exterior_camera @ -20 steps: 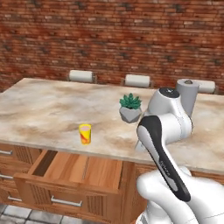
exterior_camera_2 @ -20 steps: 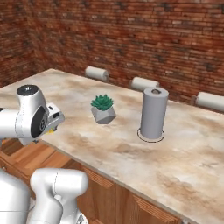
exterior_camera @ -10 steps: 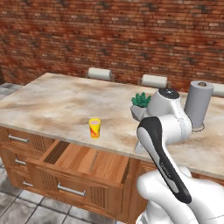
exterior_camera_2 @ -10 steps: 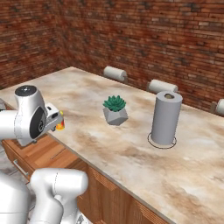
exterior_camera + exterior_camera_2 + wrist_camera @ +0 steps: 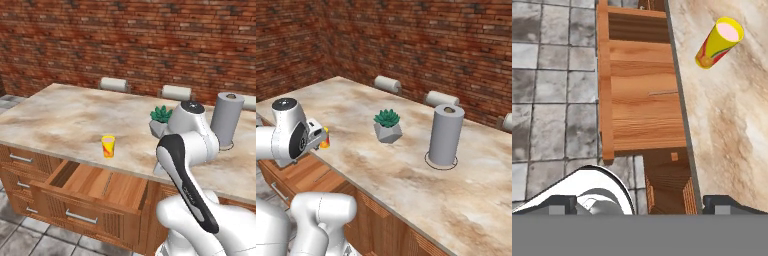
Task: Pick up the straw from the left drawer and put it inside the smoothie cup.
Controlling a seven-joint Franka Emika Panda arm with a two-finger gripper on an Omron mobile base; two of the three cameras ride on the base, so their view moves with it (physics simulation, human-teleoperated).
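The base drives leftward along the surface (image 5: 60, 115): across the last second the whole scene slides right in both base views, while the objects keep their places on the surface. This is camera motion, not object motion. The arm holds its folded pose throughout.

The claw (image 5: 637, 202) now looks down on the left drawer (image 5: 643, 107), which stands pulled open directly ahead of it. The fingertips (image 5: 724, 202) sit far apart at the bottom of the hand view, so the claw is spread wide and carries nothing.

The straw (image 5: 663, 92) lies flat on the drawer floor as a thin line, ahead of the claw. The smoothie cup (image 5: 719, 42) stands upright on the surface, beyond the drawer edge and well apart from the claw.

Judgement: the approach phase is nearly finished; the grasp is not yet begun. A thin straw lying flat calls for a precise descent.
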